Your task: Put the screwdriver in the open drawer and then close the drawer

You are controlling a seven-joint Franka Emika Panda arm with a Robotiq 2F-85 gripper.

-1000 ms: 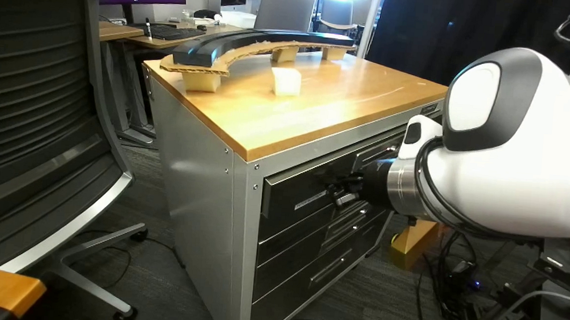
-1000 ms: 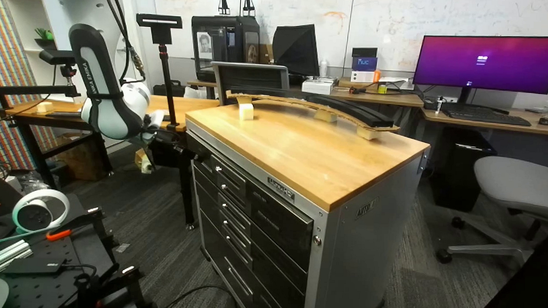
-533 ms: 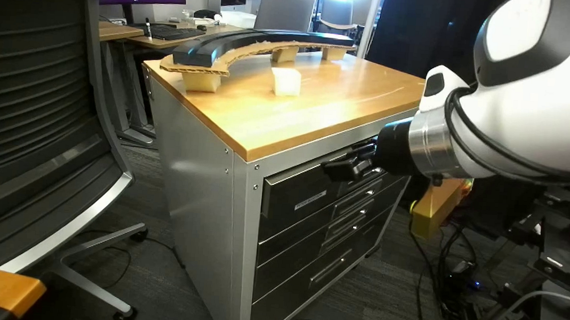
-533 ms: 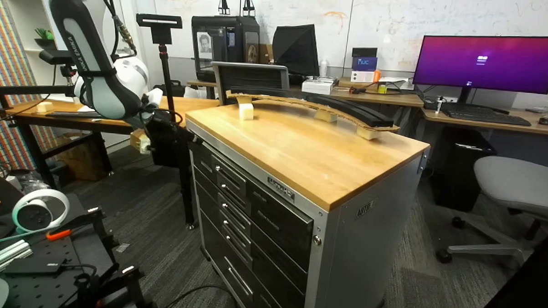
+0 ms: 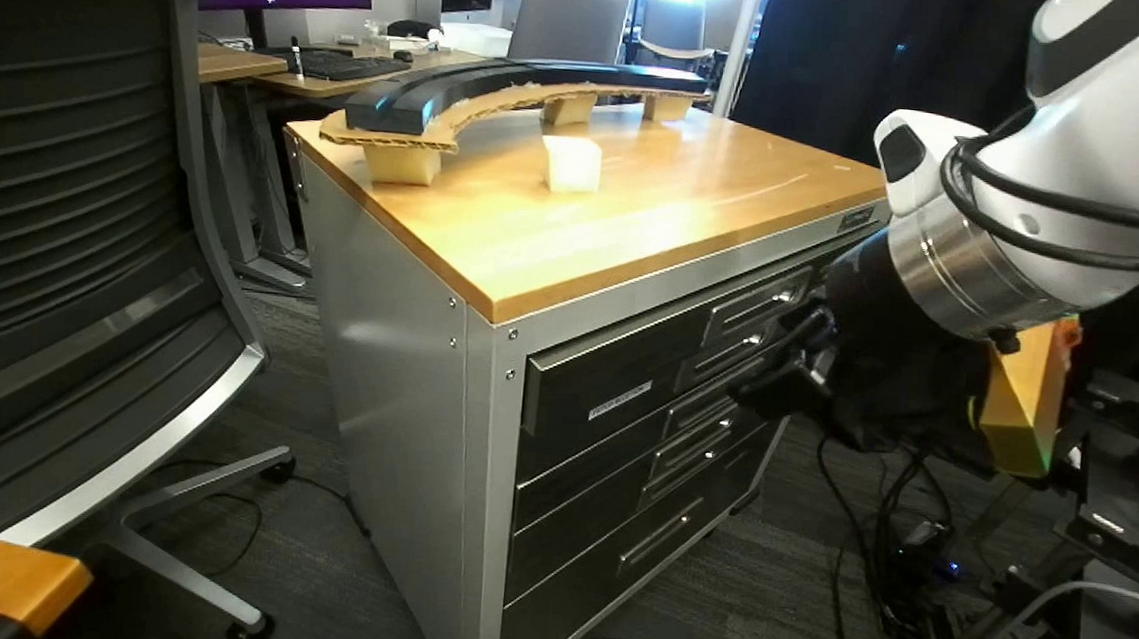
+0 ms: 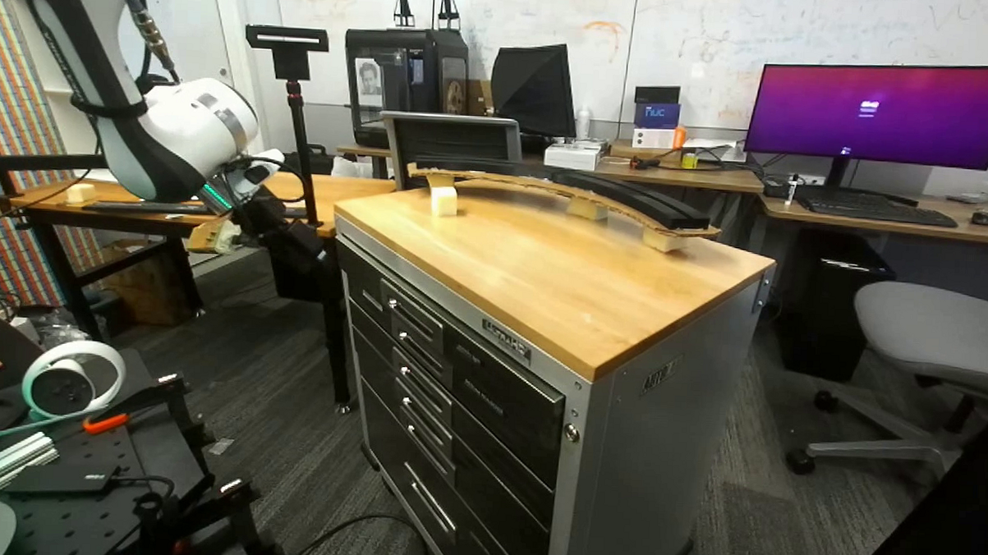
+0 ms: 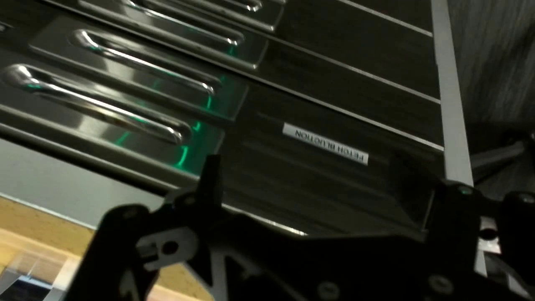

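Though dark, a silver-handled drawer (image 5: 668, 341)

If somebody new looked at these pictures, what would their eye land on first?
Probably the big white robot arm at the right of an exterior view, its open gripper in front of the grey cabinet. Next, the curved black piece on cardboard, propped on pale blocks above the wooden top. The bright purple monitor, upper right in an exterior view, also stands out.

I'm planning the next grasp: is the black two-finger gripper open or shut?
Open. In the wrist view, the gripper has its black fingers wide apart; a dark drawer front with a white printed label shows between them.
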